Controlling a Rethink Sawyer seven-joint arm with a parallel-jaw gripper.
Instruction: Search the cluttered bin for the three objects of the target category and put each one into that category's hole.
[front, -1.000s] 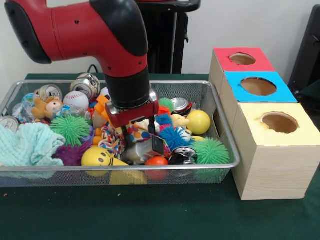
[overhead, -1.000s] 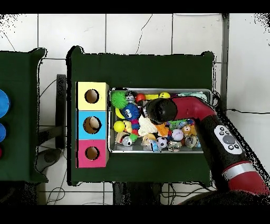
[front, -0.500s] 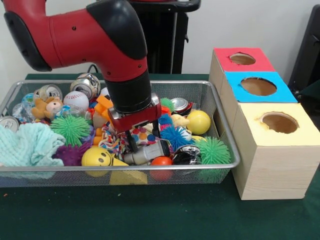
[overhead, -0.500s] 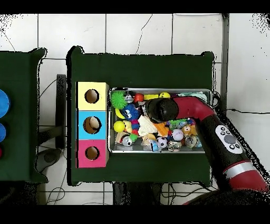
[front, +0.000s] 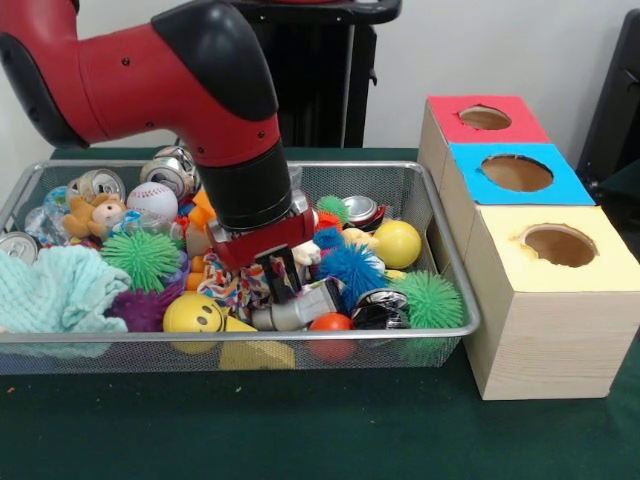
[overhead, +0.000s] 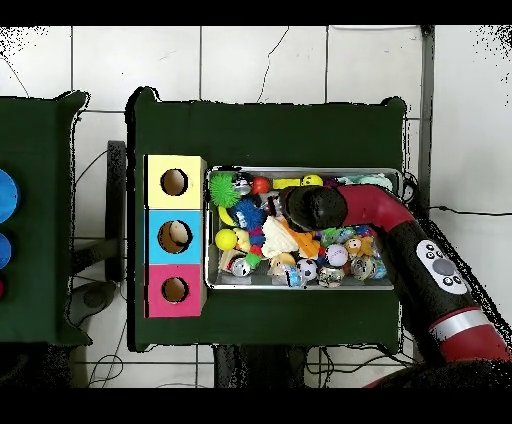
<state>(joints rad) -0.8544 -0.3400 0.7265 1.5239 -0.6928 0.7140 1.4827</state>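
From the front, the red and black arm (front: 200, 100) reaches down into the wire mesh bin (front: 440, 330); its gripper (front: 280, 272) sits low among the clutter near the bin's front wall, and whether its fingers are spread or closed on anything cannot be told, since toys crowd around them. Just below the gripper lies a grey cylindrical object (front: 300, 310), touching or nearly touching it; an orange ball (front: 332, 323) rests beside that. To the picture's right of the gripper are a blue spiky ball (front: 352, 268), a yellow ball (front: 398, 243) and a green spiky ball (front: 424, 300); to its left a yellow smiley ball (front: 192, 313), another green spiky ball (front: 140, 258) and a pale teal cloth (front: 55, 290); behind it, a baseball (front: 151, 200) and crushed cans (front: 172, 168). Well to the right, outside the bin, stands the wooden box with a red hole (front: 485, 117), a blue hole (front: 516, 172) and a yellow hole (front: 558, 244).

From overhead, the arm's black wrist (overhead: 310, 207) hides the gripper; the box (overhead: 175, 236) lies beside the bin's short end, apart from the arm.
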